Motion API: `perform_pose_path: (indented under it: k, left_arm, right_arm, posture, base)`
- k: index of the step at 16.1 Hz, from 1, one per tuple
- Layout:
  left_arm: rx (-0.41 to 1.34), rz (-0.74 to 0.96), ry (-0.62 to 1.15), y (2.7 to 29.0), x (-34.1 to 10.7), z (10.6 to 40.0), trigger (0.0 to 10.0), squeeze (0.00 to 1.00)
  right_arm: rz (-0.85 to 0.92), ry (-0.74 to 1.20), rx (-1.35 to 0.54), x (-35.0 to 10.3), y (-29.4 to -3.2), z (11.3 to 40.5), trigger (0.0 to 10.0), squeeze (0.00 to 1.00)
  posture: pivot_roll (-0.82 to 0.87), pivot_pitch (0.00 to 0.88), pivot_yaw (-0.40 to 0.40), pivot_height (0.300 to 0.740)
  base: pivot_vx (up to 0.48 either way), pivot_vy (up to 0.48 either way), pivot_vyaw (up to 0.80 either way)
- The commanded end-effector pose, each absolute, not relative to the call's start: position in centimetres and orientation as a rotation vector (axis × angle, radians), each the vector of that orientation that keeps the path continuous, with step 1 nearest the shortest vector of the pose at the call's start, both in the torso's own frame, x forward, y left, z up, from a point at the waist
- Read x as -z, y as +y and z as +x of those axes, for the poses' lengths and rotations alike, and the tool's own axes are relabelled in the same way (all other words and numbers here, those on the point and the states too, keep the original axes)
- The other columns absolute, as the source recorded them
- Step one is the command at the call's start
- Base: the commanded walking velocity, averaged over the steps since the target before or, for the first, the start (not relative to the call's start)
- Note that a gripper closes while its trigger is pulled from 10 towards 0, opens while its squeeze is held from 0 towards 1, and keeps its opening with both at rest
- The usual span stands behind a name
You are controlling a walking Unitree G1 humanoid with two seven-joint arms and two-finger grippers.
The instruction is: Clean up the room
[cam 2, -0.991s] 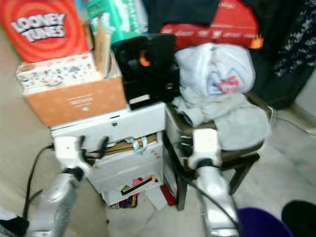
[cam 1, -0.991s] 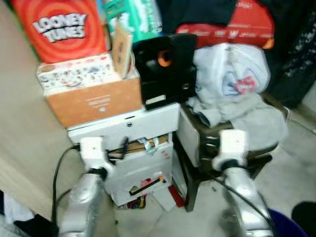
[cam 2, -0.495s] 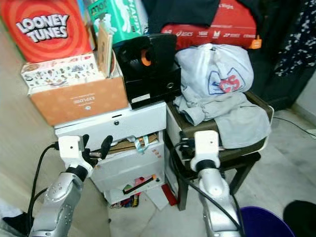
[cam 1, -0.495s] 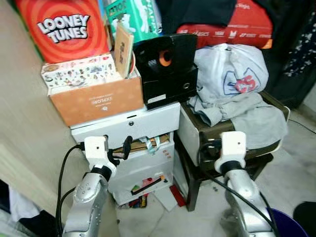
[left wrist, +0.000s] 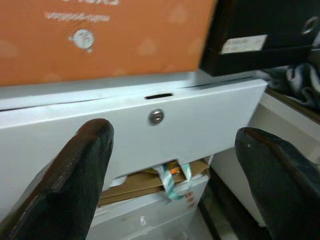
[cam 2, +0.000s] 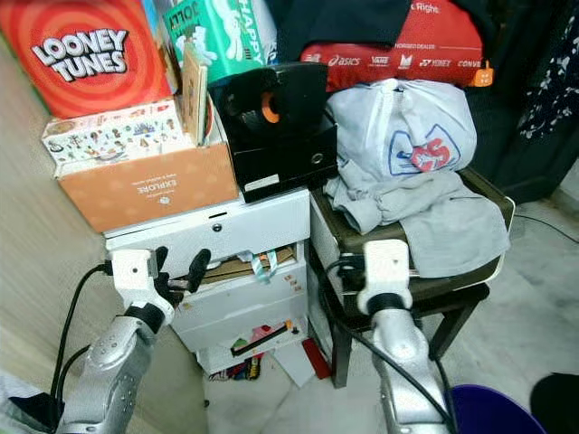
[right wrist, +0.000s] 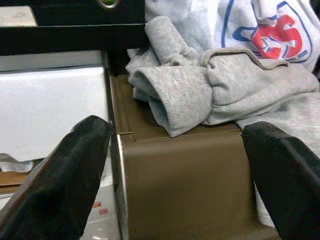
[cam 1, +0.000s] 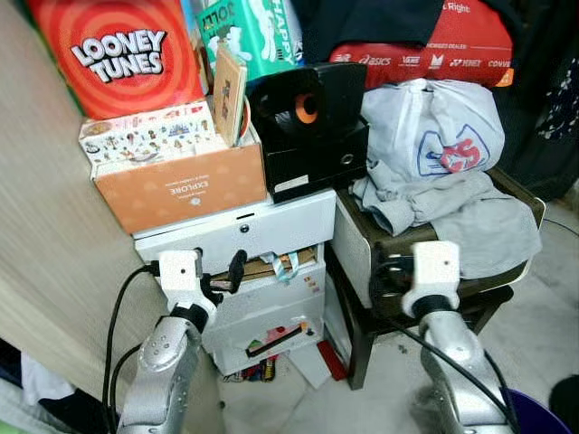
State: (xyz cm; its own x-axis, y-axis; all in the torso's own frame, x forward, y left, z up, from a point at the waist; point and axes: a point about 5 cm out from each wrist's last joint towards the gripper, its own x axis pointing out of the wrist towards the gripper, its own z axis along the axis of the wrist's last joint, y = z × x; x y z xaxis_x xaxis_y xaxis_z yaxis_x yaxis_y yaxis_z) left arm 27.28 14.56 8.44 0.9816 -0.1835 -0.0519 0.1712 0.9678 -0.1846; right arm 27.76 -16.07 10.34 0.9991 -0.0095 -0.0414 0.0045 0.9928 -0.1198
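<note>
- The grey sweatshirt [cam 2: 425, 221] lies crumpled on the brown box-like case on the stool [cam 2: 470, 194], spilling from under a white plastic bag [cam 2: 398, 127]; I judge it the likeliest thing to tidy here, since it is the loose item within reach.
- The right gripper [right wrist: 175, 165] hovers just in front of the case's near edge, its 2 fingers spread wide and holding nothing; the sweatshirt's rolled cuff [right wrist: 175, 102] sits straight ahead and a little above, framed between the fingers; the right arm is plainly the nearer 1.
- The garment's long axis runs across the case top, roughly crosswise to the gripper's line of approach, so the cuff is the closest end to take.
- The left gripper [left wrist: 172, 165] is likewise wide open and empty, pointed at the white drawer unit [cam 1: 262, 231] with its small round lock [left wrist: 156, 116]; papers and a ribbon [cam 1: 285, 264] poke out of the gap under the top drawer.
- Hard to tell: how much of the sweatshirt is pinned under the bag; the far side of the case is hidden by cloth; the right gripper's fingers are masked by its own wrist in the head views; the clutter on the floor [cam 1: 298, 362] below the drawers is too small to name.
</note>
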Motion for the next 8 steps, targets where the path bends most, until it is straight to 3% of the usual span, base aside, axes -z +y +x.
perform_pose_path:
  k: [1,8]
  left_arm:
    - [0.159,-0.165,0.067,15.17,-8.6,27.36,10.0,0.0]
    - [0.157,-0.169,0.067,15.14,-8.61,27.46,10.0,0.0]
  right_arm:
    - [-0.109,0.036,-0.014,-10.56,-15.45,27.86,10.0,0.0]
    - [-0.11,0.04,-0.015,-10.49,-15.37,27.92,10.0,0.0]
  posture:
    - [-0.17,0.0,0.064,0.74]
    - [-0.17,0.0,0.064,0.74]
  base:
    - [0.0,-0.292,0.0]
    - [0.0,-0.325,0.0]
